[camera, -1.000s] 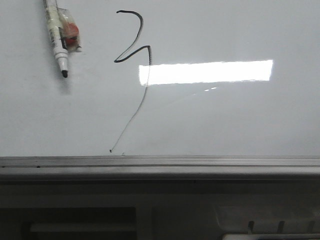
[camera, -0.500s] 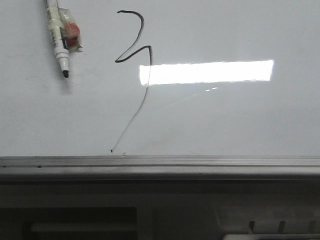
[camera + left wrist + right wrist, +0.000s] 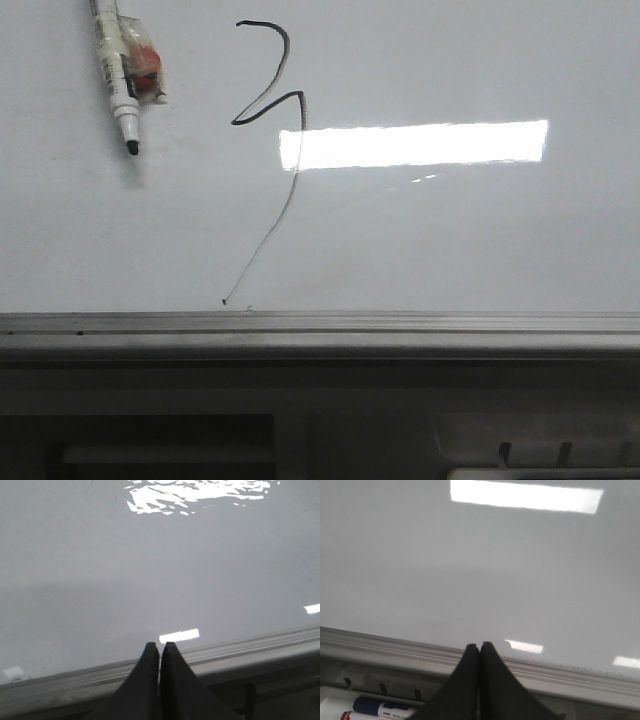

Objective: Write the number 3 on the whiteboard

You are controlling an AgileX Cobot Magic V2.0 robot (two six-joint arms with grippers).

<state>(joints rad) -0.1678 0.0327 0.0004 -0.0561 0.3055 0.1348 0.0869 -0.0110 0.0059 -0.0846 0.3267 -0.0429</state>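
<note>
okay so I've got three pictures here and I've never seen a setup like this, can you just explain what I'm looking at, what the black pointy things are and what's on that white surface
This is a two-armed robot at a whiteboard. The front view looks forward over the board from the robot's own position. The other two come from cameras on each wrist, so the black pointed shapes are the arms' own grippers: the left gripper and the right gripper, both pressed shut and holding nothing.

On the board is a crude hand-drawn number 3 with a long faint tail running down toward the grey frame. Beside it lies a white marker pen with a black tip. The bright bar is a reflected ceiling light. Below the frame, the right wrist view shows spare markers in a tray.
</note>
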